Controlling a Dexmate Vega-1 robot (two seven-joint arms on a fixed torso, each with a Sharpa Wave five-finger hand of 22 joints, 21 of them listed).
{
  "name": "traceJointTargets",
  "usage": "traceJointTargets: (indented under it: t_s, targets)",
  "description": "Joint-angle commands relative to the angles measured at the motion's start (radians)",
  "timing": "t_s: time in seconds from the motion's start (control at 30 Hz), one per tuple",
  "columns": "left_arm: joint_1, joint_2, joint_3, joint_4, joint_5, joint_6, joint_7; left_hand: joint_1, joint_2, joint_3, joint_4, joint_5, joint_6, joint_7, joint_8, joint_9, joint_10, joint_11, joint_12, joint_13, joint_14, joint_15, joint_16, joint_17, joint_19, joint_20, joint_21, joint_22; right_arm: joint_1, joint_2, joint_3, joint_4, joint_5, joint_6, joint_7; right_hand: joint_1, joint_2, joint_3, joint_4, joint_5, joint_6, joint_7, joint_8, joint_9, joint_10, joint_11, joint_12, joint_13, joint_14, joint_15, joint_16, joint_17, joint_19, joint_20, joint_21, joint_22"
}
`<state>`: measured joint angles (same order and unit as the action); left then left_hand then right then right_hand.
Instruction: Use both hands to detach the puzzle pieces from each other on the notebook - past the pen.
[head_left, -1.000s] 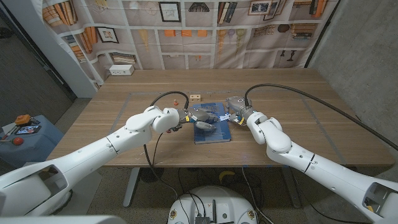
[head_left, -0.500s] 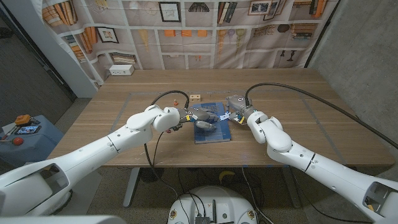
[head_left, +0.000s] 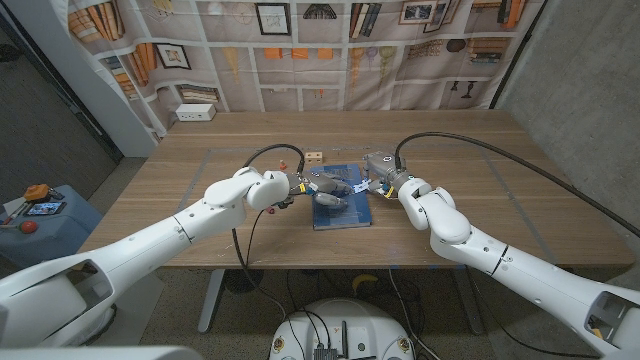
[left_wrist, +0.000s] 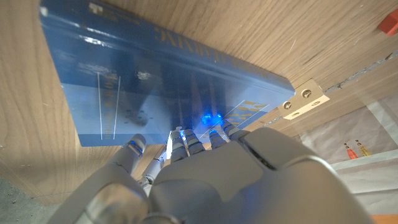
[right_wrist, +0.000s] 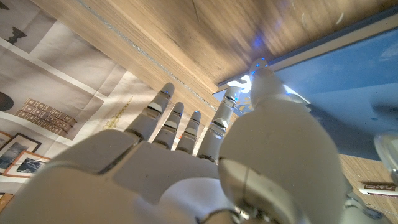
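A blue notebook (head_left: 341, 203) lies mid-table. My left hand (head_left: 326, 189) rests on its left half with fingers open; a thin white puzzle piece (left_wrist: 169, 147) shows just beyond its fingertips (left_wrist: 186, 142). My right hand (head_left: 379, 181) is at the notebook's right far corner. Its thumb and a finger pinch a small white piece (right_wrist: 239, 81) at the edge of the notebook (right_wrist: 348, 106). A white bit of the puzzle (head_left: 361, 187) shows between the two hands. Whether the pieces are joined is hidden by the fingers.
A small wooden block (head_left: 314, 157) sits just beyond the notebook and also shows as the block (left_wrist: 304, 99) near its corner. A small red thing (head_left: 284, 165) lies left of it. A white box (head_left: 195, 113) stands at the far left edge of the table.
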<state>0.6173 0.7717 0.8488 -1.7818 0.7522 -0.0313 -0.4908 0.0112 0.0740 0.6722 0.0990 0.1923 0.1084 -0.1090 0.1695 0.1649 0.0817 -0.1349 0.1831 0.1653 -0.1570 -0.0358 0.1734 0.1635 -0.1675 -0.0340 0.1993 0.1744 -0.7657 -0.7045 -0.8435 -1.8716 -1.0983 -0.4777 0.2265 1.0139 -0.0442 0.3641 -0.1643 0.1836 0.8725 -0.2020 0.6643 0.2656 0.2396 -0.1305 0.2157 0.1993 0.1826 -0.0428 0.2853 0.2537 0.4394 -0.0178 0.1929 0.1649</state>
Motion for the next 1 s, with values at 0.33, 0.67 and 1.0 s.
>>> traceJointTargets:
  t_s: [0.33,0.67,1.0]
  targets:
    - [-0.010,-0.006,0.008,0.014,-0.008,-0.005,-0.014,0.010,0.072,0.004,-0.009,-0.001,0.047,0.041,0.014,0.005,0.082,0.006,0.015,0.005,0.005,-0.093,0.001,0.000,-0.112,-0.071,-0.001,0.002,0.007,-0.004,0.005,0.006,0.015,0.016,-0.018,0.021,0.002,-0.003,0.000,-0.003,0.039,-0.023,0.008,0.011,0.016,-0.002,0.006,0.003,0.011,-0.022,0.007,0.003,0.012,0.000,0.005,0.005]
    - [-0.017,-0.010,0.015,0.023,-0.004,-0.008,-0.013,0.010,0.072,0.005,-0.010,-0.001,0.048,0.042,0.013,0.005,0.083,0.006,0.014,0.005,0.005,-0.093,0.000,0.000,-0.112,-0.071,-0.001,0.002,0.008,-0.008,0.014,-0.006,0.017,0.007,-0.023,0.024,0.004,-0.004,0.001,-0.003,0.040,-0.023,0.010,0.013,0.018,-0.003,0.005,0.003,0.013,-0.023,0.008,0.003,0.014,-0.001,0.005,0.005]
    - [-0.025,-0.007,0.013,0.022,0.001,-0.013,-0.010,0.009,0.072,0.006,-0.011,-0.002,0.050,0.040,0.013,0.005,0.082,0.006,0.012,0.005,0.004,-0.093,0.000,0.000,-0.115,-0.072,-0.002,0.002,0.010,-0.014,0.032,-0.026,0.021,0.001,-0.023,0.025,0.004,-0.006,0.002,-0.004,0.036,-0.023,0.009,0.013,0.020,-0.001,0.004,0.003,0.012,-0.021,0.008,0.004,0.013,0.000,0.004,0.006]
